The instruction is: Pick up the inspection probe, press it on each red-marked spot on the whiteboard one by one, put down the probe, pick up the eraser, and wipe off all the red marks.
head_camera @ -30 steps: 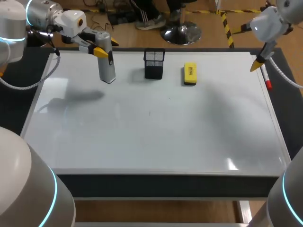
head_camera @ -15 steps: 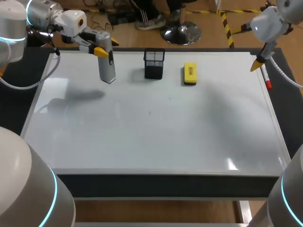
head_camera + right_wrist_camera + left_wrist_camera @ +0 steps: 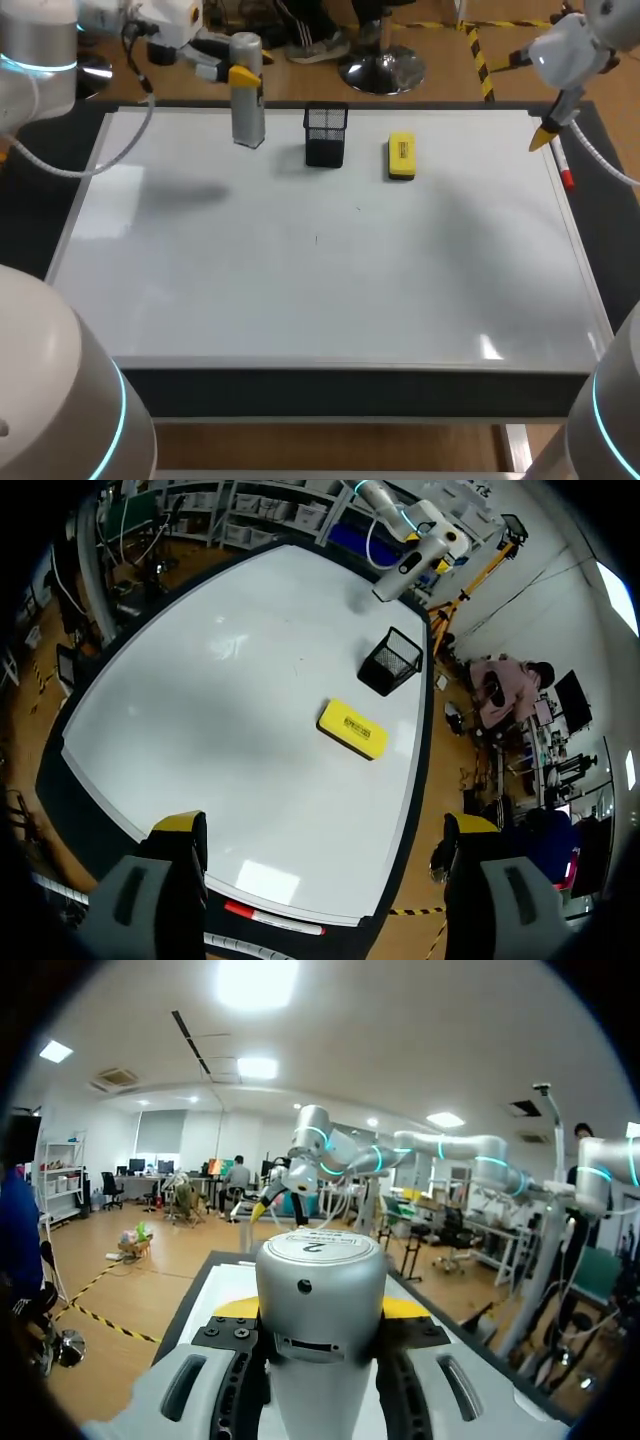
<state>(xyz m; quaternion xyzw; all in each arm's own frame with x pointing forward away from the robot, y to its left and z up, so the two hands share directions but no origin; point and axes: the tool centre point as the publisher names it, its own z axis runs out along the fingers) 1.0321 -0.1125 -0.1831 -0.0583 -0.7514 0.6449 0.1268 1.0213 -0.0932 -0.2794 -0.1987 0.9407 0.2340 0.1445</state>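
Note:
The inspection probe (image 3: 247, 105), a silver cylinder, hangs upright over the whiteboard's (image 3: 300, 290) far left edge, with my left gripper (image 3: 243, 77) shut on its upper part. In the left wrist view the probe (image 3: 320, 1290) fills the space between the yellow-tipped fingers (image 3: 236, 1307). The yellow eraser (image 3: 401, 157) lies flat at the far middle of the board, right of a black mesh holder (image 3: 325, 135). My right gripper (image 3: 545, 133) hovers over the far right corner, open and empty (image 3: 325, 845). I see no red marks on the board, only two tiny dark specks (image 3: 357, 209).
A red-capped marker (image 3: 565, 176) lies along the board's right frame, below my right gripper. In the right wrist view the eraser (image 3: 352, 728), mesh holder (image 3: 390, 660) and left arm with the probe (image 3: 392, 580) line up toward the far side.
My left arm has lifted the probe and carried it toward the far edge and a little right, closer to the mesh holder. The right arm has kept still.

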